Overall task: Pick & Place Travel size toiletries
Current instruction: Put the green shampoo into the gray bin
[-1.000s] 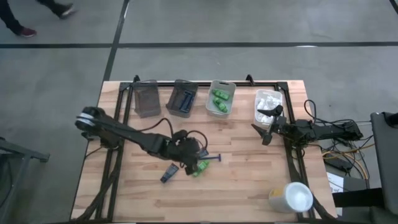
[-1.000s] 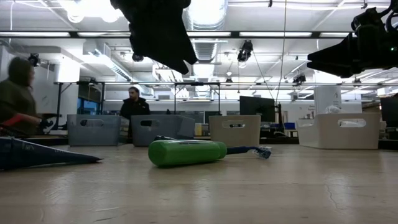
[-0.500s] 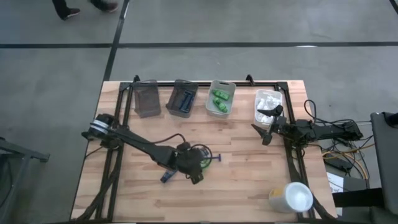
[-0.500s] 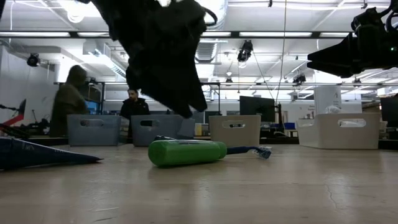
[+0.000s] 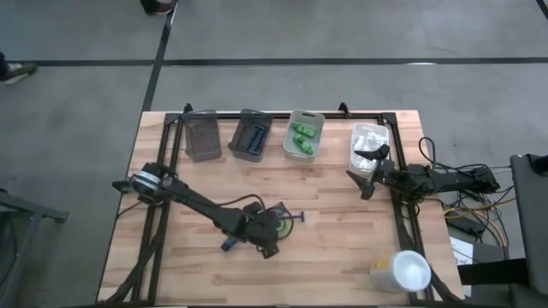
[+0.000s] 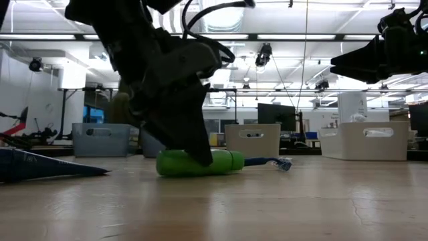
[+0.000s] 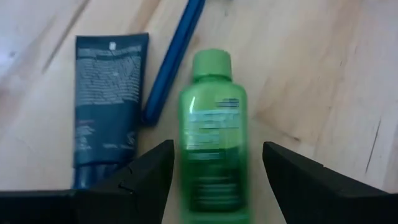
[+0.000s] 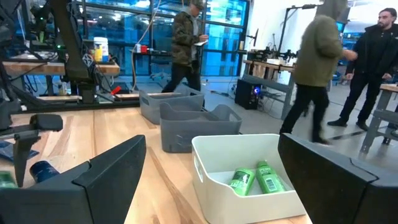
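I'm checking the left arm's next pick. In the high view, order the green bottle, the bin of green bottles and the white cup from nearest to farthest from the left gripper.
1. Green bottle: lies between the open fingers of the left gripper, mid-table.
2. Bin of green bottles: back row, third from the left.
3. White cup: on its side at the front right corner.

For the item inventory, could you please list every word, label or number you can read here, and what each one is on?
No text can be read in any view.
Green bottle: a printed label, too blurred to read.
Dark blue tube: a block of small white print, too small to read.
Bins and white cup: no visible lettering.
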